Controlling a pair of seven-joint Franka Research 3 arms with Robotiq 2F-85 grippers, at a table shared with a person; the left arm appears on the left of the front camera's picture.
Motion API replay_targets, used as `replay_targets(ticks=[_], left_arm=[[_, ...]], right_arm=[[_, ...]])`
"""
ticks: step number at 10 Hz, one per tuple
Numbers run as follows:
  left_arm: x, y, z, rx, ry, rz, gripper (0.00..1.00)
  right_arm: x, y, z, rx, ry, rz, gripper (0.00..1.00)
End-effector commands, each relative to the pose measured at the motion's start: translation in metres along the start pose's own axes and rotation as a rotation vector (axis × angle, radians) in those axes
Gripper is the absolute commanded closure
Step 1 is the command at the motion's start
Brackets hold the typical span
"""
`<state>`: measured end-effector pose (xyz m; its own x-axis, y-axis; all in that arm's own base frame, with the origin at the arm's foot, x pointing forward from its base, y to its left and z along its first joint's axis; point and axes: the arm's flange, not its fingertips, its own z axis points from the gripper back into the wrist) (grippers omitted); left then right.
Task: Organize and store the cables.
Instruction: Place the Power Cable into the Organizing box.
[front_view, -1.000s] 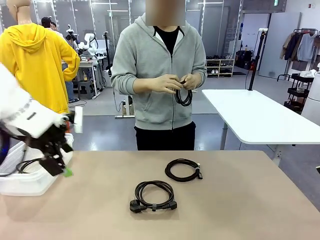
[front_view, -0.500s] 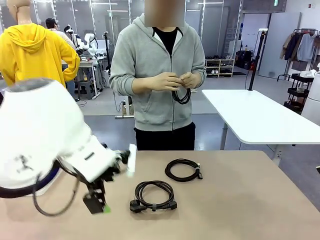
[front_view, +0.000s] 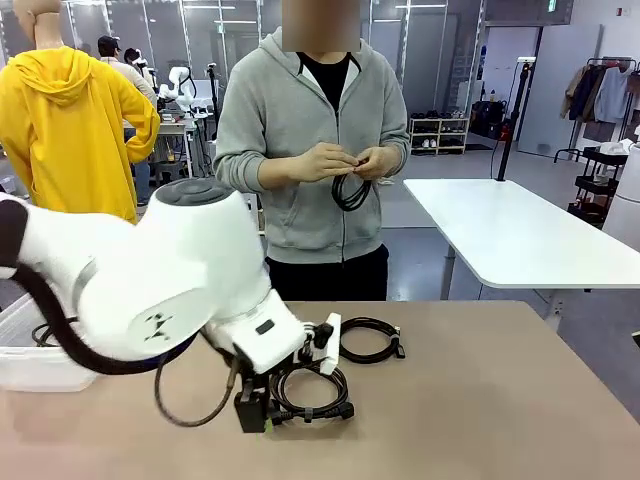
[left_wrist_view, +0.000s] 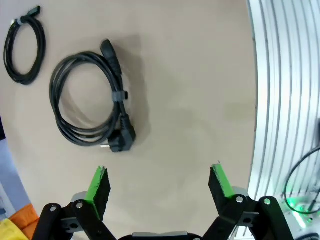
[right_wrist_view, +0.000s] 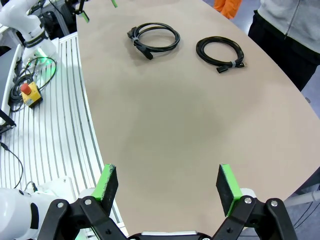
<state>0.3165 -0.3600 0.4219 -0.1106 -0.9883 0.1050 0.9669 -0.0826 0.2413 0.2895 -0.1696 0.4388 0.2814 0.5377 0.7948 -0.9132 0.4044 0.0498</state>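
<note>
Left arm over the near cable, seen from my front camera

My left gripper (front_view: 254, 412) hangs well above the tabletop (front_view: 500, 400), fingers pointing down right beside the near coiled cable (front_view: 312, 413). A second coil (front_view: 366, 358) lies just behind it, and the person across holds a third coil (front_view: 348, 206) in both hands (front_view: 322, 162).

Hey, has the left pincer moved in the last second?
Yes. The left pincer swung rightward in the front view, from the white bin to beside the nearer coiled cable.

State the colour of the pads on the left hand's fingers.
Bright green; the pads show best in the left wrist view.
</note>
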Motion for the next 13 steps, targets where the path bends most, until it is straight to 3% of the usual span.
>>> replay_targets(ticks=[1, 3, 8, 13], left_arm=[[0.012, 0.015, -0.002, -0.085, 0.019, -0.001, 0.00], [0.020, 0.025, -0.010, -0.154, 0.012, 0.017, 0.00], [0.019, 0.020, -0.016, -0.116, 0.017, 0.034, 0.00], [0.037, 0.063, -0.062, -0.196, 0.029, 0.074, 0.00]], right_arm=[[0.001, -0.001, 0.000, -0.001, -0.014, 0.000, 0.00], [0.001, -0.001, 0.000, -0.001, -0.014, 0.000, 0.00], [0.001, -0.001, 0.000, -0.001, -0.014, 0.000, 0.00], [0.001, -0.001, 0.000, -0.001, -0.014, 0.000, 0.00]])
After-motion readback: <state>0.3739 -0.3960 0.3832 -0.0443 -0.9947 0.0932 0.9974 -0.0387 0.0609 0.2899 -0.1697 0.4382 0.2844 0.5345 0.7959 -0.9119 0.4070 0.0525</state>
